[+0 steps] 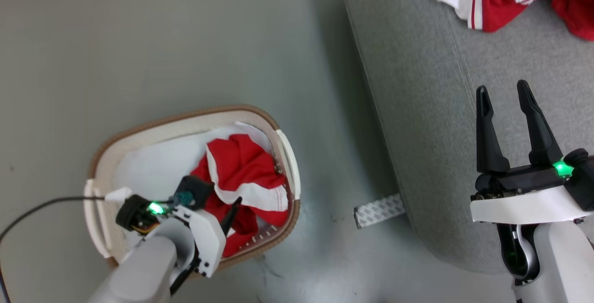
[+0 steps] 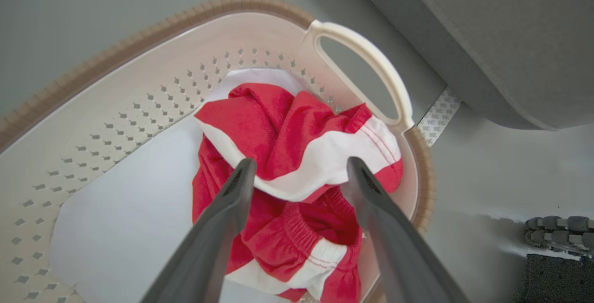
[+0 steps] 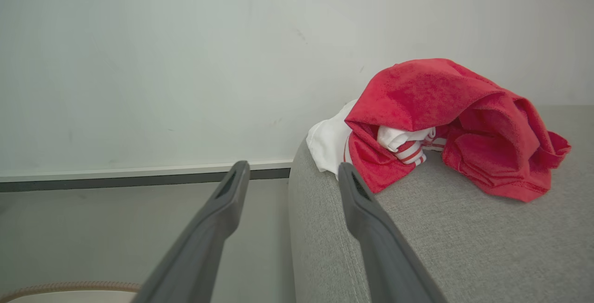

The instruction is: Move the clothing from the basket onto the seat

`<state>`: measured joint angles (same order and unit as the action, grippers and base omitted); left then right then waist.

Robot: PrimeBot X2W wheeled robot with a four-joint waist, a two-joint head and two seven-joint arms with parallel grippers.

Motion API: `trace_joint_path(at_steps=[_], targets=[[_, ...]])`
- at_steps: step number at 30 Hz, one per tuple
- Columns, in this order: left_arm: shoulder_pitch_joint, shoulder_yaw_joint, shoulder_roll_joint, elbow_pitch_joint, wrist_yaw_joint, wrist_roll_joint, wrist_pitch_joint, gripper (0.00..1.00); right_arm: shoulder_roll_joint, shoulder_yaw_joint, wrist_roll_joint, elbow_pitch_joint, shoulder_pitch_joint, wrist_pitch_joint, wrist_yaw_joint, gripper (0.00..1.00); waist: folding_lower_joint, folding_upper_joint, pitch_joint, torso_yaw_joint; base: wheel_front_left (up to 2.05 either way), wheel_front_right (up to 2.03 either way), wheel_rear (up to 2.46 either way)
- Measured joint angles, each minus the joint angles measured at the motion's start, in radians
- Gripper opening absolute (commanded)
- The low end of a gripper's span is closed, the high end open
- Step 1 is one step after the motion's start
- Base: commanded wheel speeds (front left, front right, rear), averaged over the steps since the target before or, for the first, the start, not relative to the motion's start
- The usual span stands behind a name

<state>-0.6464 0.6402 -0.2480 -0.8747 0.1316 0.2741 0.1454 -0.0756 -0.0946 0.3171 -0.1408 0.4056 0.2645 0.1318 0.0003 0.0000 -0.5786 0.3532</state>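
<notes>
— Jaws, both arms?
— Wide apart, holding nothing. I have the left gripper (image 2: 300,164) over the clothing (image 2: 278,122) heaped at the basket's (image 2: 139,61) right end. The right gripper (image 1: 502,87) hovers over the seat (image 1: 417,85), with other garments (image 1: 496,6) at its far side.
— Handling?
— Thin, limp and light, I judge. I'd pinch the raised white-banded fold.

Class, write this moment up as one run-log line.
left gripper: open, over clothing in basket | right gripper: open, empty, over seat | other clothing: on seat
</notes>
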Motion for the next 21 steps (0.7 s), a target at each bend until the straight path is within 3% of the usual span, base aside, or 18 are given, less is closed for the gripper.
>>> trace_joint_path(at_steps=[14, 21], targets=[[-0.176, 0.318, -0.079, -0.15, 0.0, 0.165, -0.179, 1.0, 0.022, -0.034, 0.024, 0.037, 0.047, 0.0, 0.0, 1.0, -0.0001, 0.0, -0.162, 0.089, 0.0, 0.0, 0.0], [-0.249, 0.389, -0.112, -0.271, 0.0, 0.168, -0.284, 1.0, 0.024, -0.048, 0.057, 0.052, 0.056, 0.0, 0.0, 1.0, -0.0001, 0.0, -0.219, 0.123, 0.0, 0.0, 0.0]])
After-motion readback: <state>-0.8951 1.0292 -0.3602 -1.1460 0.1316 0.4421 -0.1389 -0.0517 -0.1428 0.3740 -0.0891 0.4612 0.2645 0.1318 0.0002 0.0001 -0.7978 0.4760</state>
